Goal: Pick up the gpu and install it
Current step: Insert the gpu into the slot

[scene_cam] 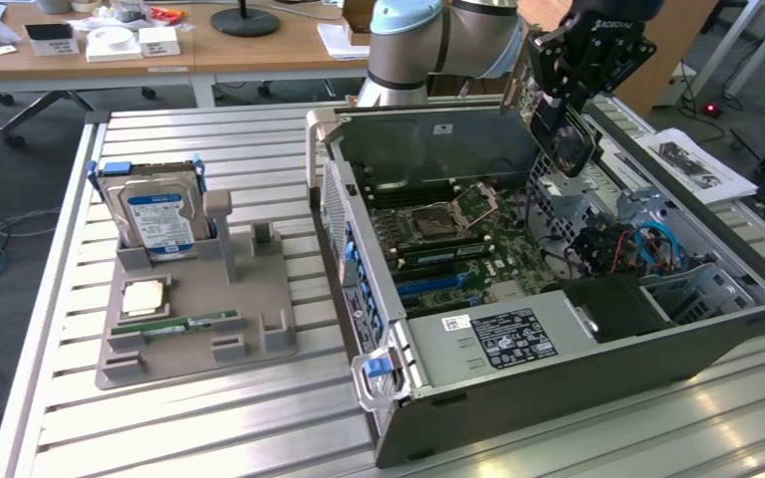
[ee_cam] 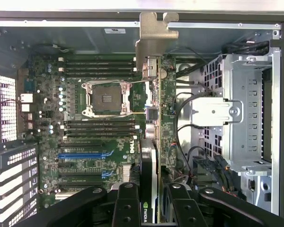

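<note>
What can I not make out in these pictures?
- Wrist view: the gpu sits edge-on in the gripper, so its faces are hidden.
- Wrist view: the gpu covers a strip of the motherboard behind it.
- Exterior view: the label on the case is too small to read.

The gpu [ee_cam: 150, 161] is green with a black cooler and a silver bracket. The gripper [ee_cam: 155, 201] is black. The motherboard [scene_cam: 456, 239] is green with blue slots. In the exterior view, at 9 o'clock from the dark grey case [scene_cam: 596, 368], the silver hard drive [scene_cam: 156, 214] has a blue-white label.
</note>
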{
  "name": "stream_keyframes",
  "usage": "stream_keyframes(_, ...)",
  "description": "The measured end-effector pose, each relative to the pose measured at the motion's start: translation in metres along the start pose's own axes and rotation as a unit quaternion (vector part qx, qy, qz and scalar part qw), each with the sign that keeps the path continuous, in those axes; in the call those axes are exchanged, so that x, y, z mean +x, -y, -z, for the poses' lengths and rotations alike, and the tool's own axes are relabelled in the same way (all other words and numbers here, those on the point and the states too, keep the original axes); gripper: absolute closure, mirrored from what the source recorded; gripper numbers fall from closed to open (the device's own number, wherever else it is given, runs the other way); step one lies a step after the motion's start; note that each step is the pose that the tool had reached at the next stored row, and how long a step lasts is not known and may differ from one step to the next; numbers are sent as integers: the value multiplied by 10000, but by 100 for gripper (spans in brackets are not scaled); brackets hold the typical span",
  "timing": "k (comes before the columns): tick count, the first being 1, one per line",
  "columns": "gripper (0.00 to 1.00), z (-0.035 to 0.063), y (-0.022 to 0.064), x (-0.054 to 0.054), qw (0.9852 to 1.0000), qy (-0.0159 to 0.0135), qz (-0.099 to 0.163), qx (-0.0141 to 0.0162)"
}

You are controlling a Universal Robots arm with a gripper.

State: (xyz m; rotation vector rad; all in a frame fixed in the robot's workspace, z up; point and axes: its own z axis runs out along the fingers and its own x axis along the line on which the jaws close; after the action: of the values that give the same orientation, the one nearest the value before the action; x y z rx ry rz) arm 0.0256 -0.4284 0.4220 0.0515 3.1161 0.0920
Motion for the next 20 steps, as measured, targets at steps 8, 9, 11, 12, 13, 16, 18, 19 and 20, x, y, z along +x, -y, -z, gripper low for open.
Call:
stream_keyframes(8, 73, -1, 0, 0, 9998, -12, 198, -5)
stream_keyframes(9, 73, -2, 0, 0, 9997, -14, 231, -5)
stream_keyframes(11, 73, -2, 0, 0, 9996, -17, 288, -6)
stream_keyframes(12, 73, -3, 0, 0, 9995, -18, 310, -7)
stream_keyframes(13, 73, -3, 0, 0, 9994, -21, 348, -8)
stream_keyframes(16, 73, -4, 0, 0, 9992, -23, 391, -9)
stream_keyframes(18, 73, -5, 0, 0, 9991, -24, 414, -9)
stream_keyframes(19, 73, -6, 0, 0, 9991, -25, 425, -10)
stream_keyframes(20, 73, -6, 0, 0, 9990, -26, 437, -10)
